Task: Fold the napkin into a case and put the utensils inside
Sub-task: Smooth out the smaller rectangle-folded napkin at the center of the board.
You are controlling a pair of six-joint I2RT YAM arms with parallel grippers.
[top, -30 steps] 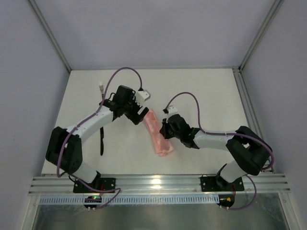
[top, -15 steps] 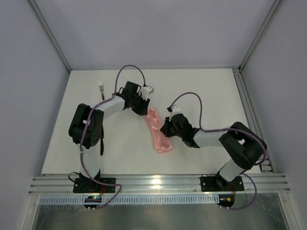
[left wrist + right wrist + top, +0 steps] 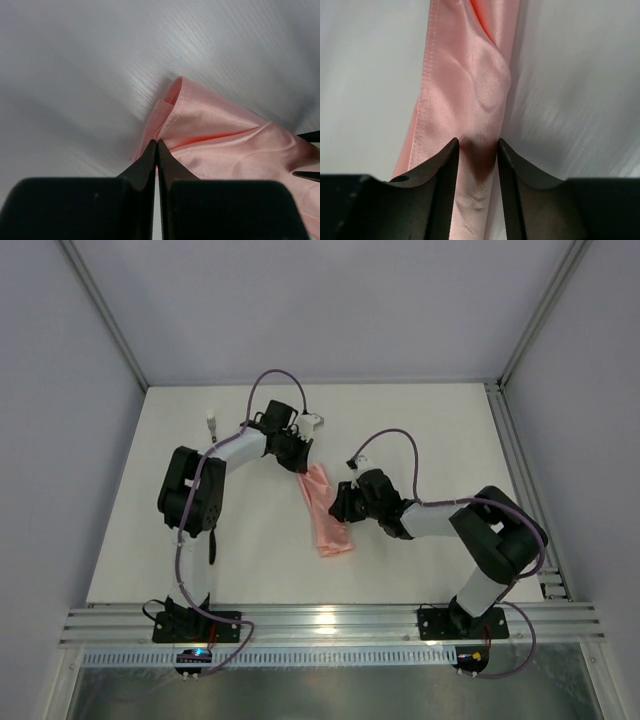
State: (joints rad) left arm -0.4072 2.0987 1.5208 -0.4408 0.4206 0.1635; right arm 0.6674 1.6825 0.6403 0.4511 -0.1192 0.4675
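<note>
The salmon-pink napkin lies folded into a narrow strip, running from the table's middle toward the near edge. My left gripper is at the strip's far end. In the left wrist view its tips are shut, pinching the napkin's hemmed corner. My right gripper sits at the strip's right edge. In the right wrist view it stands open astride a ridge of the napkin. One black utensil shows only its end below the left arm's elbow.
A small white object lies at the back left of the white table. Metal frame posts and grey walls enclose the table. An aluminium rail runs along the near edge by the arm bases.
My left gripper moved to the napkin's far end and shut on it. My right gripper went from shut to open. The strip now lies straighter.
</note>
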